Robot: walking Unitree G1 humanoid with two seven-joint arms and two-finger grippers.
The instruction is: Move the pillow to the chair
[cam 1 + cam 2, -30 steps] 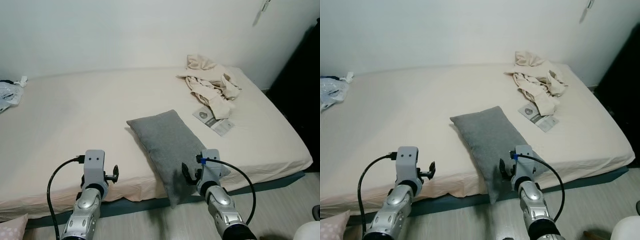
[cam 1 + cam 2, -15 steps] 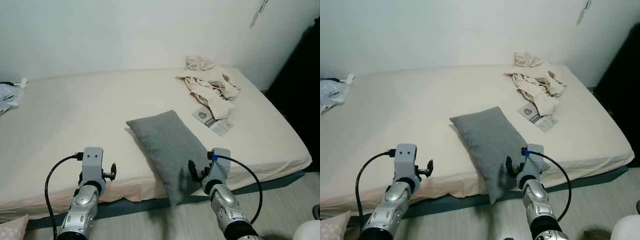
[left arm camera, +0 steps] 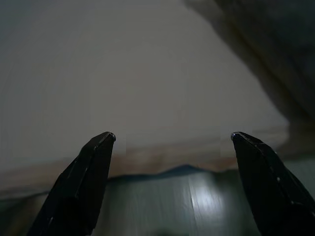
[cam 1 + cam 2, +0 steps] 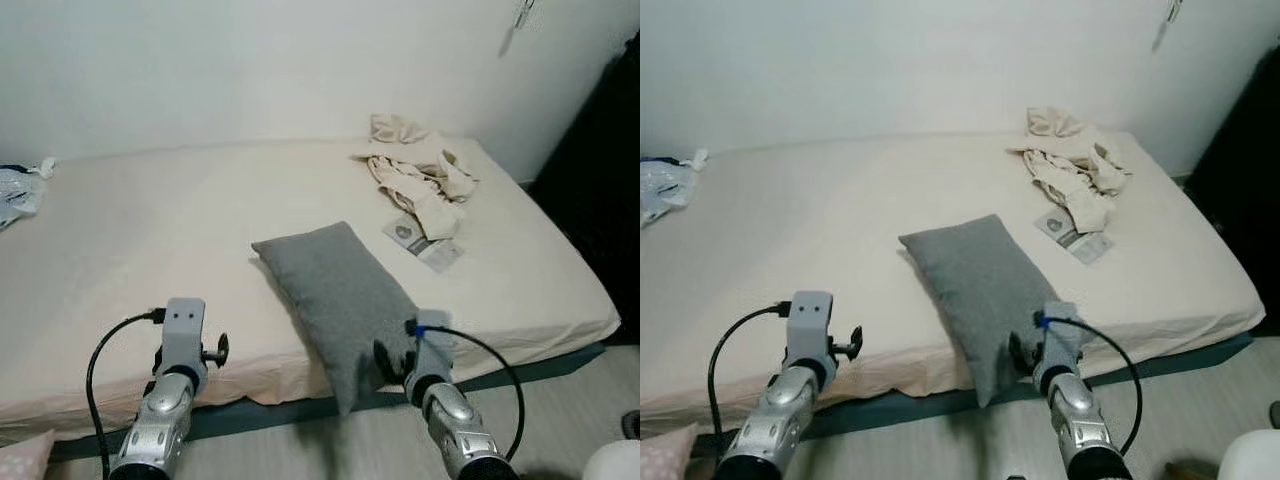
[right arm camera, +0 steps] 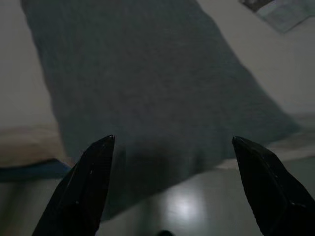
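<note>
A grey pillow (image 4: 335,288) lies slantwise on the cream bed (image 4: 150,230), its near end hanging over the front edge. In the right wrist view my right gripper (image 5: 172,140) is open, its fingers spread wide just short of the pillow (image 5: 147,83) and touching nothing. My right arm (image 4: 432,352) is low at the pillow's overhanging corner. My left gripper (image 3: 172,135) is also open, facing the bed's front edge (image 3: 147,147) to the left of the pillow. My left arm (image 4: 182,345) is held in front of the mattress.
Crumpled beige clothes (image 4: 420,170) and a printed packet (image 4: 425,240) lie at the bed's far right. A plastic bag (image 4: 18,188) sits at the far left. Dark furniture (image 4: 600,150) stands to the right. A pink item (image 4: 25,455) lies on the floor.
My right arm has sunk lower and shifted a little right at the pillow's near corner. The left arm dropped slightly. The pillow has not moved.
</note>
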